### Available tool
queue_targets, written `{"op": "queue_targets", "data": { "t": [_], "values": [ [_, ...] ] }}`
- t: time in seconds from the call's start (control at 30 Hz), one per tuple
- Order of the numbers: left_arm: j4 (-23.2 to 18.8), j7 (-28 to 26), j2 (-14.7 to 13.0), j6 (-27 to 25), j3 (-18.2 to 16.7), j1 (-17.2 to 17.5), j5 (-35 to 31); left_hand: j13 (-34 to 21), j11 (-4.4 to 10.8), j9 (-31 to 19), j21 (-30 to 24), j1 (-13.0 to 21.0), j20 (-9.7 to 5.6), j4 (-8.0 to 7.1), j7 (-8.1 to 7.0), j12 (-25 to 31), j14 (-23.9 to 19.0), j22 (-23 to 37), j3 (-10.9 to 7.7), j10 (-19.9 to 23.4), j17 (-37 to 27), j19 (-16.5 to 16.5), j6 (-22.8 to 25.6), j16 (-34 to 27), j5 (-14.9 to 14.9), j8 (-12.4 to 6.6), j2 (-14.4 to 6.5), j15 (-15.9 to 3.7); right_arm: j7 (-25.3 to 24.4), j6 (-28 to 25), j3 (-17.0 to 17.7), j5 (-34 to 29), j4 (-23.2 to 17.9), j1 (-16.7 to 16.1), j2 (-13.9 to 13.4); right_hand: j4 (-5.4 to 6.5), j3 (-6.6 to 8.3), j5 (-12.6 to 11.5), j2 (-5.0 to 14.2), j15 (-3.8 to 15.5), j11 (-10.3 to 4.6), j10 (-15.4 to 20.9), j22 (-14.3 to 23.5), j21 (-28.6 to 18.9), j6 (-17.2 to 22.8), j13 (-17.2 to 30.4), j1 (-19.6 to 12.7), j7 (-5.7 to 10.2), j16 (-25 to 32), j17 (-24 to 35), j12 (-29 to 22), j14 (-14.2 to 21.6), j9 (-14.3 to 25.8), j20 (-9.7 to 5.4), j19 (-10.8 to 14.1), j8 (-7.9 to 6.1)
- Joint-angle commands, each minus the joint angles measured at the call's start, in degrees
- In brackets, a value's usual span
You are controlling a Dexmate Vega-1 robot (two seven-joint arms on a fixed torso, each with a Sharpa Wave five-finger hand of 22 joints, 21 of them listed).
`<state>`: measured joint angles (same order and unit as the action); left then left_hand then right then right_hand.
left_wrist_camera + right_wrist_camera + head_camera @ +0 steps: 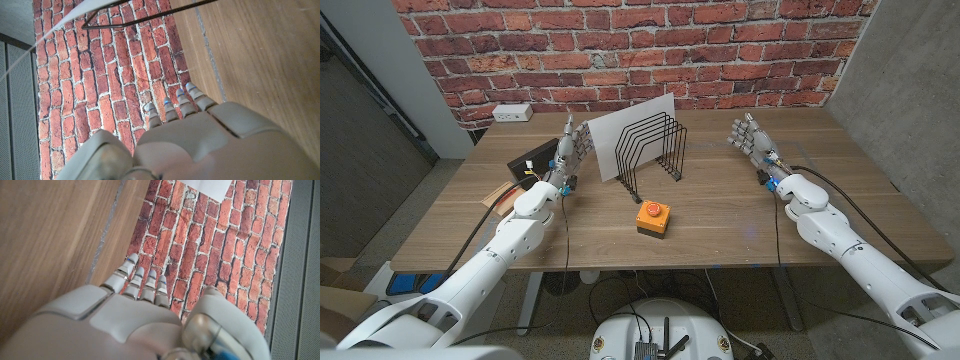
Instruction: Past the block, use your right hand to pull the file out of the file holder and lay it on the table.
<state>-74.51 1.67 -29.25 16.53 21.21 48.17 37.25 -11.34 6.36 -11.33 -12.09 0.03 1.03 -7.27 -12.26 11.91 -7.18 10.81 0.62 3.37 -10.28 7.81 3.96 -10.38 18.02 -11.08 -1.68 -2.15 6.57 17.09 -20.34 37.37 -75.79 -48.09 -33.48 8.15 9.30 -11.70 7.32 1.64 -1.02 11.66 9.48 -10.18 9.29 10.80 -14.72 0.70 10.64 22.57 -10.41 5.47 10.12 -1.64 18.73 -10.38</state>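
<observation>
A black wire file holder (654,153) stands at the middle back of the table. A white file (620,140) leans in its left slot, tilted back. In front of it sits an orange block (653,217) with a red button on top. My right hand (754,143) points level forward to the right of the holder, fingers apart, holding nothing. My left hand (570,152) points level forward just left of the file, fingers apart and empty. In the left wrist view the holder's wire (145,14) and the file's edge (65,25) show past my left hand (190,140).
A white power strip (511,113) lies at the table's back left edge by the brick wall. A dark box (532,163) with a brown piece sits behind my left forearm. Cables trail off both arms. Bare wood spreads right of the block (740,215).
</observation>
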Motion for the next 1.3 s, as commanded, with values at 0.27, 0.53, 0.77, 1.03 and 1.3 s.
{"op": "queue_targets", "data": {
  "t": [0.27,0.53,0.77,1.03,1.3],
  "values": [
    [-0.1,0.0,0.0,0.0,0.0,0.0,0.0,-0.1,0.46,-0.1,-0.4,0.0,-0.06,-0.5,-0.31,0.4,-0.5,0.3,0.17,-0.2,-0.2,0.4,0.1,-0.4,0.4,-0.3,-0.5,-0.05,-3.2,-2.4,0.6,-4.1,-9.0,-2.2,-5.3,-1.15,0.94,-0.7,0.6,0.74,-0.65,-1.1,0.1,-0.2,-0.4,0.1,-0.5,0.52,0.0,-0.8,0.0,-0.3,0.1,-0.67,-0.5,-0.12],
    [-0.1,0.0,0.0,-0.1,0.0,0.0,0.0,-0.1,0.41,-0.1,-0.4,0.0,-0.07,-0.51,-0.31,0.4,-0.5,0.3,0.19,-0.1,-0.2,0.4,0.1,-0.4,0.3,-0.31,-0.5,-0.06,-5.2,-3.9,0.7,-6.6,-12.5,-2.2,-7.0,-1.71,1.29,-0.7,0.48,1.29,-0.74,-2.1,0.1,0.0,-1.7,-0.1,-0.7,0.82,-0.2,-1.4,0.2,-1.5,0.1,-1.22,-1.6,0.19],
    [-0.1,0.0,-0.1,-0.1,0.0,0.0,0.0,-0.1,0.41,-0.1,-0.4,0.0,-0.07,-0.52,-0.31,0.4,-0.5,0.3,0.2,-0.1,-0.2,0.4,0.1,-0.4,0.3,-0.32,-0.5,-0.07,-6.0,-4.6,0.4,-8.8,-14.3,-1.8,-8.0,-2.05,1.52,-0.7,0.46,1.29,-0.95,-2.4,0.1,0.2,-2.2,-0.1,-0.9,1.33,-0.2,-1.8,0.1,-1.9,0.1,-1.3,-2.6,0.21],
    [-0.1,0.0,0.0,-0.1,0.0,0.0,0.0,-0.1,0.38,-0.1,-0.4,0.0,-0.06,-0.52,-0.31,0.4,-0.5,0.3,0.22,-0.2,-0.2,0.5,0.0,-0.4,0.3,-0.31,-0.6,-0.06,-6.9,-5.2,0.2,-10.7,-15.9,-1.3,-8.6,-2.65,1.92,-0.6,0.36,1.58,-1.69,-3.9,0.1,0.3,-3.0,-0.2,-1.0,1.65,-0.4,-2.6,0.3,-3.7,0.0,-1.71,-4.1,0.19],
    [-0.1,0.0,0.0,-0.1,0.0,0.0,0.0,-0.1,0.42,-0.1,-0.4,0.0,-0.06,-0.53,-0.31,0.4,-0.4,0.3,0.25,-0.2,-0.2,0.4,0.1,-0.4,0.3,-0.33,-0.6,-0.03,-6.0,-7.8,-0.6,-12.8,-18.2,0.6,-10.2,-3.1,2.28,-0.5,0.41,1.97,-2.39,-4.6,0.1,0.3,-3.8,-0.3,-1.1,2.15,-0.4,-3.2,0.3,-4.7,0.0,-1.92,-5.4,0.27]
  ]
}}
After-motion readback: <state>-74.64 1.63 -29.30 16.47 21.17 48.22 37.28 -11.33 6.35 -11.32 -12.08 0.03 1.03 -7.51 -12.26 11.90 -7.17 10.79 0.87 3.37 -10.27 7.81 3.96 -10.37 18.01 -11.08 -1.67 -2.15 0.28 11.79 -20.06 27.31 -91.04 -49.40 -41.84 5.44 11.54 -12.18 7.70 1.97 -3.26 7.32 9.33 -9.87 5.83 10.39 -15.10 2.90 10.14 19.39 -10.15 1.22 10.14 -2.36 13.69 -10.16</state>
